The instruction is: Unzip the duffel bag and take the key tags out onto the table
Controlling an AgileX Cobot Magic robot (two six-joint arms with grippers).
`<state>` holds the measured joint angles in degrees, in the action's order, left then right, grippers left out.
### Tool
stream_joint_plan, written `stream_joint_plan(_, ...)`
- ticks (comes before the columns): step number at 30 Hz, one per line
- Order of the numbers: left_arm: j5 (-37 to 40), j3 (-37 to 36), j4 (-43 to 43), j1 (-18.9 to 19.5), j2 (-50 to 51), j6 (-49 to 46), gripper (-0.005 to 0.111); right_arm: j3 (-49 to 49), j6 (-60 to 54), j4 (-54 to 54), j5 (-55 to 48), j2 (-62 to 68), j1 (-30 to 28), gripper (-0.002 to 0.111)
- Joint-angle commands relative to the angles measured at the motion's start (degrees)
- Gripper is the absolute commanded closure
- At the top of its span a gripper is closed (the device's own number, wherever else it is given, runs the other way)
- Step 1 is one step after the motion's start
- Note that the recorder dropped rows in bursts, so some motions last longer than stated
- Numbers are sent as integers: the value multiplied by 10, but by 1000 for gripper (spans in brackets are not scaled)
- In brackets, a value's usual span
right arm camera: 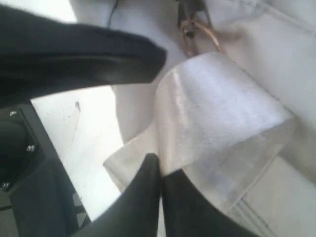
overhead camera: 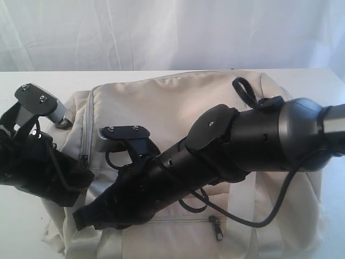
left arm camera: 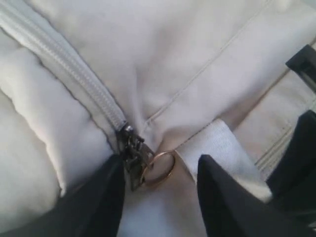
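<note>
Metal zipper pull (left arm camera: pixel 136 158) of the duffel bag (overhead camera: pixel 178 113) lies between spread left gripper (left arm camera: pixel 160 197) fingers.

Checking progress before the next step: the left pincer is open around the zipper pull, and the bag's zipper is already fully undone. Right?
Not quite. The left wrist view shows the zipper closed up to the pull. The left pincer is indeed open, its fingers on either side of the pull on the bag.
</note>
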<state>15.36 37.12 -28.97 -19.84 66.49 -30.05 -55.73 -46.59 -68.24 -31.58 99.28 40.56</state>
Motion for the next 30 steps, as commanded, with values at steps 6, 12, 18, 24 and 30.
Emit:
stream_joint_plan(6, 16, 3, 4, -2, -14, 6, 56, -2, 167, 256, -30, -115, -7, 108)
stream_joint_plan(12, 53, 3, 50, -2, -20, -16, 56, -2, 190, 295, -31, -161, -23, 108)
stream_joint_plan(18, 68, 3, 51, -3, -32, -50, 47, -2, 194, 295, -32, -163, -25, 108)
stream_joint_plan(24, 95, 3, 16, -4, -62, -136, 45, -2, 194, 295, -30, -163, -25, 108)
stream_joint_plan(30, 47, -34, -6, -44, -64, -238, 45, -2, 185, 295, -31, -163, -25, 108)
